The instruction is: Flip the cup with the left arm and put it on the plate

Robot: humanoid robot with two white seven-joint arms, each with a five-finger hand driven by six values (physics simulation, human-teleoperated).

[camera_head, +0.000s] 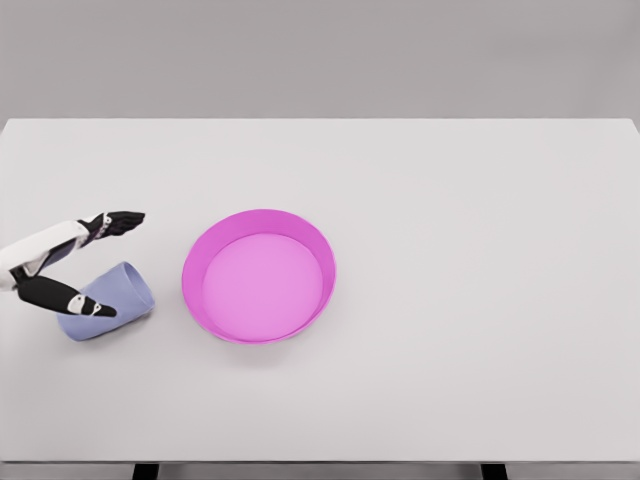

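- The cup [110, 302], pale lilac-blue, lies on its side on the white bench [450, 220], at the far left, just left of the pink plate [258, 275] and apart from it.
- Its long axis runs on a slant: the open mouth seems to point up and right toward the plate, the base down and left, though the render leaves that a little uncertain.
- The left hand [85, 265] comes in from the left edge and straddles the cup, fingers [122, 222] stretched out beyond its far side and the thumb [70, 300] across its near side.
- The hand is open wide; the thumb may touch the cup wall, but it has not closed on anything.
- The cup sits right between thumb and fingers, so closing across its width looks like the next need.
- The right arm is out of sight.
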